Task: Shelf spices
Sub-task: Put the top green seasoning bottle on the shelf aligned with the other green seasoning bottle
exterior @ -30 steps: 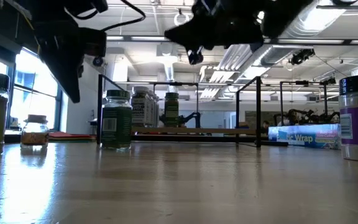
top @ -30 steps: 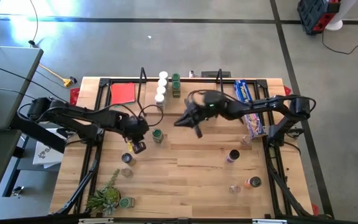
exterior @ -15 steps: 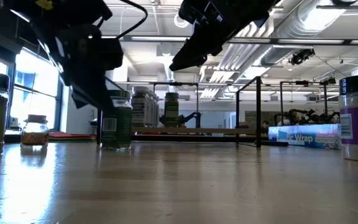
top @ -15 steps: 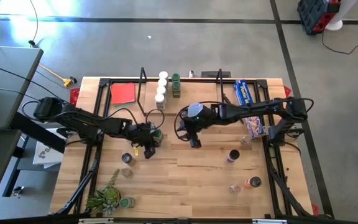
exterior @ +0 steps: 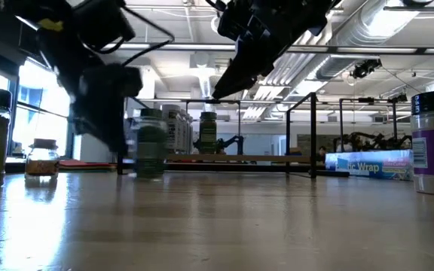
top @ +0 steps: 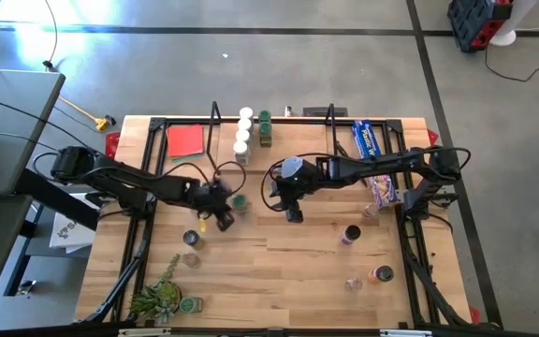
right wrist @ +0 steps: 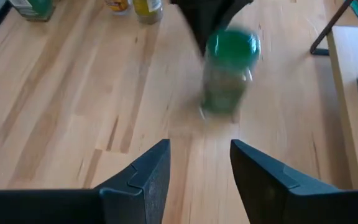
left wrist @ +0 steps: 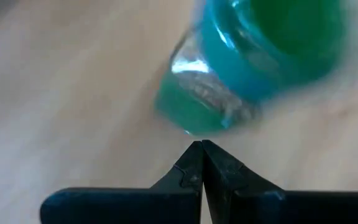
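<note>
High view first: I see the green-capped jar (top: 239, 201) standing on the bench (top: 279, 271), out in front of the shelf (top: 269, 126), between my two claws. The left claw (top: 223, 218) sits right against it with its fingers pressed together, holding nothing; in the left wrist view the tips meet in a point just short of the jar's (left wrist: 253, 68) glass, so I judge I am nudging it, not gripping it. The right claw (top: 291, 212) hangs above the bench on the jar's other side, fingers parted partway and empty, aimed at the jar (right wrist: 229, 68) as the right wrist view shows. My guess is that the push serves to feed it toward that waiting claw.

Four jars (top: 243, 131) already stand in rows on the shelf. The remaining spices are scattered: one jar (top: 351, 235) near the right arm, others toward the front edge.

As for writing, the low view shows "Wrap" on the blue box (exterior: 371, 165); jar labels are too blurred to read.
</note>
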